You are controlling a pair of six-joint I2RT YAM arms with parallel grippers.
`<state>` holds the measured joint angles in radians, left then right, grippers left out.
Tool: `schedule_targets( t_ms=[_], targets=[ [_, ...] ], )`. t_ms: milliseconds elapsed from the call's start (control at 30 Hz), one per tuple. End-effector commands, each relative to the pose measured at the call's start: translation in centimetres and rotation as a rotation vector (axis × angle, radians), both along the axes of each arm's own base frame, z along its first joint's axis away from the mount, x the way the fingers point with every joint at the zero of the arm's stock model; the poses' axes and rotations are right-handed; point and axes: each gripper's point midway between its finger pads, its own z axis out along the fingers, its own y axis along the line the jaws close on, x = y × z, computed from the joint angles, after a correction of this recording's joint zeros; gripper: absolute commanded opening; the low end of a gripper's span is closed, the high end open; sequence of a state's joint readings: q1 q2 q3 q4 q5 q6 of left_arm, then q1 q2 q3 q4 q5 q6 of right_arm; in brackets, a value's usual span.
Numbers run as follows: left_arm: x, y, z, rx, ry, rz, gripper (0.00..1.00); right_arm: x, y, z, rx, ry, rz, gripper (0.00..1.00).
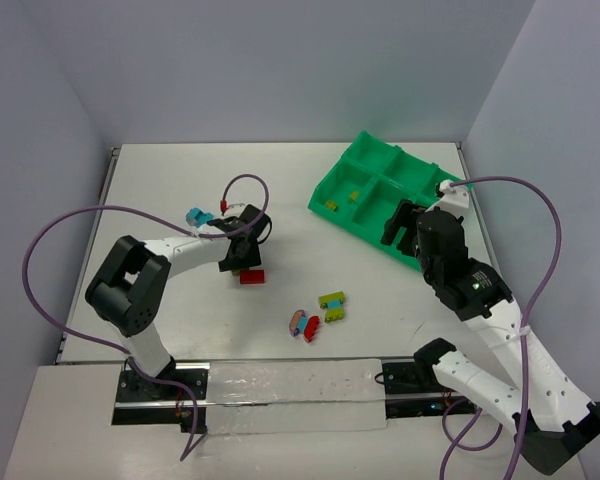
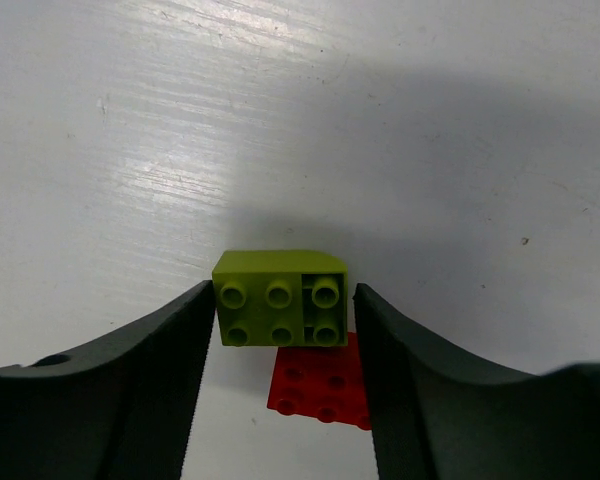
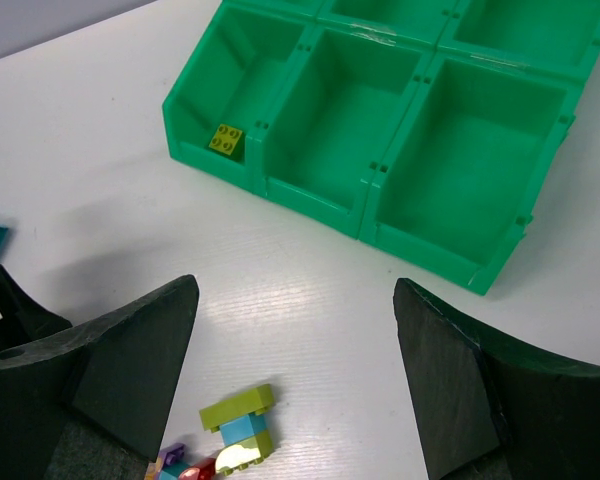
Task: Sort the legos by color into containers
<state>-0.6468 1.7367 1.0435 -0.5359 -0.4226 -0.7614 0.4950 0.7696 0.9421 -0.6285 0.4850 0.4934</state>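
Observation:
My left gripper (image 1: 238, 262) (image 2: 282, 300) is closing on an olive-yellow lego (image 2: 280, 298), studs toward the camera just above the table. A red lego (image 2: 320, 385) (image 1: 251, 277) lies flat on the table right under it. My right gripper (image 1: 396, 224) (image 3: 295, 290) is open and empty, hovering by the near edge of the green tray (image 1: 420, 170) (image 3: 310, 195). Two olive legos lie in the tray's left front compartment (image 1: 332, 206). A small pile of olive and cyan legos (image 1: 332, 305) (image 3: 238, 432) sits mid-table, with pink, blue and red ones (image 1: 302, 324) beside it.
A cyan lego (image 1: 195, 215) lies on the table left of my left wrist. The tray's two compartments (image 3: 470, 170) nearest my right gripper hold nothing. Purple cables loop over both arms. The table's near edge has a rail with a plastic strip (image 1: 290, 385).

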Motion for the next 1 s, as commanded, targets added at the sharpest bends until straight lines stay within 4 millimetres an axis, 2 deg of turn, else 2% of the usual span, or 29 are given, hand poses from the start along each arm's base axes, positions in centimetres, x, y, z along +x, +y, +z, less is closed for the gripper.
schedule_targets(
  t_ms=[0, 67, 200, 300, 367, 500, 600, 633, 700, 733, 800, 867, 900, 967],
  targets=[
    [1.0, -0.8, 0.5, -0.030, -0.040, 0.011, 0.59, 0.5, 0.0, 1.8, 0.021, -0.059, -0.014, 0.86],
    [1.2, -0.8, 0.7, -0.029, -0.047, 0.011, 0.53, 0.4, -0.2, 1.8, 0.018, -0.060, -0.019, 0.86],
    [2.3, -1.4, 2.6, -0.036, -0.084, -0.001, 0.45, 0.3, -0.4, 2.0, 0.017, -0.065, -0.025, 0.86],
    [4.4, -3.2, 5.9, -0.080, -0.155, -0.030, 0.42, 0.3, -0.4, 2.0, 0.018, -0.067, -0.030, 0.86],
    [5.2, -4.1, 6.9, -0.087, -0.175, -0.055, 0.41, 0.2, -0.6, 2.1, 0.016, -0.071, -0.036, 0.86],
    [8.6, -7.9, 10.3, -0.142, -0.242, -0.111, 0.39, 0.1, -1.1, 2.5, 0.013, -0.084, -0.058, 0.86],
    [11.1, -10.9, 13.6, -0.197, -0.303, -0.153, 0.39, -0.1, -1.6, 2.8, 0.005, -0.093, -0.078, 0.86],
    [11.7, -11.9, 13.1, -0.195, -0.298, -0.168, 0.39, -0.2, -1.8, 2.9, 0.006, -0.098, -0.085, 0.86],
    [13.2, -14.1, 15.1, -0.236, -0.336, -0.199, 0.38, -0.4, -2.4, 3.1, 0.001, -0.107, -0.109, 0.86],
    [13.9, -15.3, 14.9, -0.246, -0.337, -0.221, 0.38, -0.4, -2.6, 3.1, 0.000, -0.110, -0.123, 0.86],
    [15.1, -17.1, 16.1, -0.280, -0.369, -0.244, 0.38, -0.5, -3.0, 3.2, 0.000, -0.117, -0.141, 0.86],
    [16.0, -18.7, 15.5, -0.303, -0.365, -0.271, 0.38, -0.7, -3.3, 3.2, 0.000, -0.119, -0.154, 0.86],
    [16.9, -19.9, 16.5, -0.333, -0.392, -0.288, 0.38, -0.7, -3.4, 3.3, 0.002, -0.121, -0.163, 0.86],
    [17.8, -21.4, 16.5, -0.359, -0.403, -0.316, 0.38, -0.8, -3.6, 3.3, 0.001, -0.121, -0.174, 0.86]
  ],
)
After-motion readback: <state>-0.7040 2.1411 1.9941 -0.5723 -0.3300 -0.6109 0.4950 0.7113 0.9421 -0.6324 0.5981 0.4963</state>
